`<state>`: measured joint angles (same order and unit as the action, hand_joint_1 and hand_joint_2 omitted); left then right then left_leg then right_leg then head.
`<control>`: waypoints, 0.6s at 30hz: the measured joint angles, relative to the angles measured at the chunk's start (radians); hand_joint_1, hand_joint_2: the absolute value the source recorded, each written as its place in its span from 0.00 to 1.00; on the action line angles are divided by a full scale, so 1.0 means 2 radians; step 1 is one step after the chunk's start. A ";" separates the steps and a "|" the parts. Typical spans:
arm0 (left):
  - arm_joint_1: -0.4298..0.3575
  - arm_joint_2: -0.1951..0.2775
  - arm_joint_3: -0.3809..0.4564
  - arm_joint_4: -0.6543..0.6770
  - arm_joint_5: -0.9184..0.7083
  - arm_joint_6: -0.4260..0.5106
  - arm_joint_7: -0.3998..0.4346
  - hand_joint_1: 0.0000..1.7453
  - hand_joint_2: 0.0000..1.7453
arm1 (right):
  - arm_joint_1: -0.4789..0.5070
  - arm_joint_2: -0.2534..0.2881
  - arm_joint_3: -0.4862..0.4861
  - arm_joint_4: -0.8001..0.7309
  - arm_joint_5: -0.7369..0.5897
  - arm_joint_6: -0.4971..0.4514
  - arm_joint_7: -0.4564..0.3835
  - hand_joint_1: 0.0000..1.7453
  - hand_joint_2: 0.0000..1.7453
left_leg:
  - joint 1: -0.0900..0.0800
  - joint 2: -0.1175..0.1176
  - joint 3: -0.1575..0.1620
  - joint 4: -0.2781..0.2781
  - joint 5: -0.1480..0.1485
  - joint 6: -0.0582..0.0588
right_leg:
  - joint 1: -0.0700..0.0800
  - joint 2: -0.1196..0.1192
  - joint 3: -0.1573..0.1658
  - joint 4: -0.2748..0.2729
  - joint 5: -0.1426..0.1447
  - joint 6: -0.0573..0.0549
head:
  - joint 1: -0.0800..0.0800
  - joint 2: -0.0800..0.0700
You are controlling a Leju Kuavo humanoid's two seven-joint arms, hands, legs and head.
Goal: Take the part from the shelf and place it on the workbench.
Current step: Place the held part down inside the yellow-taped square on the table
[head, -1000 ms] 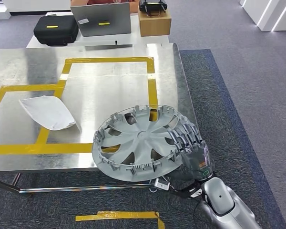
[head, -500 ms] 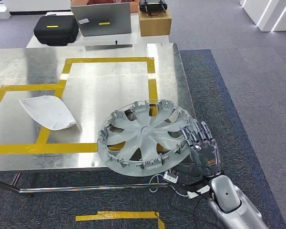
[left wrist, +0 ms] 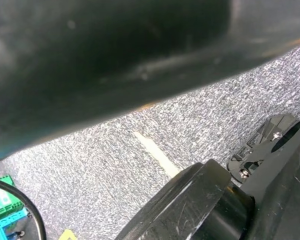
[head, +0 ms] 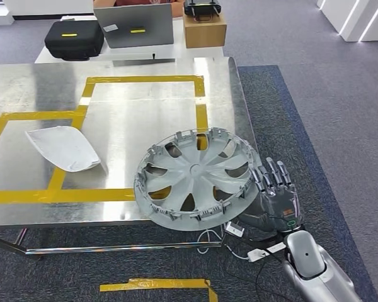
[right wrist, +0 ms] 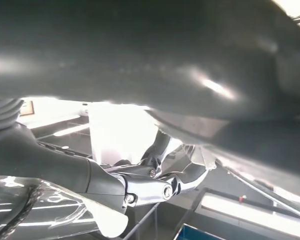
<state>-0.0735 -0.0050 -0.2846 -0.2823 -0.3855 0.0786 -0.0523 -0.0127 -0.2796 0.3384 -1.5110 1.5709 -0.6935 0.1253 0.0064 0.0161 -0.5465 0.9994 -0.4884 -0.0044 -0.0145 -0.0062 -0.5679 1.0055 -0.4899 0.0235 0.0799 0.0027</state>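
Note:
The part, a grey wheel cover (head: pixel 196 179) with spokes, lies on the steel workbench (head: pixel 130 119) at its front right corner, over the yellow tape lines. Its near rim hangs a little past the table's front edge. My right hand (head: pixel 274 195) is just to the right of the rim, off the table's corner. Its fingers (head: pixel 271 175) are stretched out and apart, the nearest fingertip still at the rim's right edge. In the right wrist view the fingers (right wrist: pixel 163 190) reach out with nothing between them. A dark blurred part of my left hand (left wrist: pixel 103 65) hangs over grey carpet; its fingers are hidden.
A white curved panel (head: pixel 63 148) lies on the workbench's left part. Behind the bench a second table carries a black case (head: pixel 74 39), a laptop (head: pixel 135 25) and a cardboard box (head: pixel 204 28). Cables and plugs (head: pixel 244 242) lie on the carpet below my right hand.
The wheel cover has shifted right and further onto the bench. My right hand's fingers, which lay over its rim, have slid off to the right but for the nearest fingertip, still at its right edge.

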 joint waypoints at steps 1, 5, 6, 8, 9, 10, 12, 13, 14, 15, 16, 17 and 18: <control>0.000 0.000 0.000 0.000 0.000 0.000 0.000 0.00 0.00 | 0.000 -0.001 -0.001 0.001 0.000 0.000 0.001 0.00 0.00 | 0.000 0.000 0.000 0.000 0.000 0.000 | 0.000 0.000 0.000 0.000 0.000 0.000 | 0.000 0.000; 0.000 0.000 0.000 0.000 0.001 0.001 0.000 0.00 0.00 | 0.001 -0.007 -0.009 0.011 0.000 0.000 0.011 0.00 0.00 | 0.000 0.000 0.000 0.000 0.000 0.000 | 0.000 0.000 0.000 0.000 0.000 0.000 | 0.000 0.000; 0.001 0.000 0.000 0.000 0.001 0.001 0.000 0.00 0.00 | 0.001 -0.008 -0.012 0.014 0.000 0.000 0.014 0.00 0.00 | 0.000 0.000 0.000 0.000 0.000 0.000 | 0.000 0.000 0.000 0.000 0.000 0.000 | 0.000 0.000; 0.001 0.001 0.000 0.000 0.001 0.001 0.000 0.00 0.00 | 0.003 -0.011 -0.018 0.019 0.000 0.000 0.018 0.00 0.00 | 0.000 0.000 0.000 0.000 0.000 0.000 | 0.000 0.000 0.000 0.000 0.000 0.000 | 0.000 0.000; 0.001 0.001 0.000 0.000 0.001 0.002 0.000 0.00 0.00 | 0.004 -0.016 -0.021 0.020 0.000 0.000 0.025 0.00 0.00 | 0.000 0.000 0.000 0.001 0.000 0.000 | 0.000 0.000 0.000 0.000 0.000 0.000 | 0.000 0.000; 0.002 0.001 0.000 0.000 0.001 0.002 0.000 0.00 0.00 | 0.004 -0.021 -0.024 0.022 0.000 0.000 0.035 0.00 0.00 | 0.000 0.000 0.000 0.001 0.000 0.001 | 0.000 0.000 0.000 0.000 0.000 0.000 | 0.000 0.000; 0.002 0.001 0.000 0.000 0.001 0.003 0.000 0.00 0.00 | 0.005 -0.034 -0.025 0.025 0.000 0.000 0.058 0.00 0.00 | 0.000 0.000 0.000 0.001 -0.001 0.001 | 0.000 0.000 0.000 0.000 0.000 0.000 | 0.000 0.000; 0.002 0.001 0.000 0.000 0.001 0.003 0.000 0.00 0.00 | 0.004 -0.038 -0.025 0.027 0.000 0.001 0.067 0.00 0.00 | 0.000 0.000 -0.001 0.001 -0.001 0.001 | 0.000 0.000 0.000 0.000 0.000 0.000 | 0.000 0.000; 0.002 0.001 0.000 0.000 0.001 0.003 0.000 0.00 0.00 | 0.004 -0.042 -0.024 0.028 0.000 0.001 0.075 0.00 0.00 | 0.000 0.000 -0.001 0.001 -0.001 0.001 | 0.000 0.000 0.000 0.000 0.000 0.000 | 0.000 0.000; 0.002 0.001 0.000 0.000 0.001 0.003 0.000 0.00 0.00 | 0.003 -0.046 -0.023 0.030 0.000 0.001 0.083 0.00 0.00 | 0.000 0.000 -0.001 0.001 -0.001 0.001 | 0.000 0.000 0.000 0.000 0.000 0.000 | 0.000 0.000; 0.002 0.001 0.000 0.000 0.001 0.003 0.000 0.00 0.00 | 0.002 -0.050 -0.023 0.032 0.000 0.002 0.091 0.00 0.00 | 0.000 0.000 -0.001 0.001 -0.001 0.001 | 0.000 0.000 0.000 0.000 0.000 0.000 | 0.000 0.000; 0.002 0.002 0.000 0.000 0.001 0.004 0.000 0.00 0.00 | 0.002 -0.054 -0.022 0.033 0.000 0.003 0.097 0.00 0.00 | 0.000 0.000 -0.001 0.001 -0.001 0.001 | 0.000 0.000 0.000 0.000 0.000 0.000 | 0.000 0.000; 0.002 0.002 0.000 0.000 0.001 0.004 0.000 0.00 0.00 | 0.001 -0.058 -0.021 0.034 0.000 0.004 0.103 0.00 0.00 | 0.000 0.000 -0.001 0.001 -0.001 0.001 | 0.000 0.000 0.000 0.000 0.000 0.000 | 0.000 0.000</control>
<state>-0.0698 -0.0014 -0.2842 -0.2819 -0.3826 0.0863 -0.0519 -0.0102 -0.3962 0.2964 -1.4426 1.5714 -0.6863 0.3322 0.0057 0.0161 -0.5478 1.0018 -0.4902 -0.0015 -0.0149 -0.0064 -0.5678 1.0055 -0.4899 0.0239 0.0798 0.0027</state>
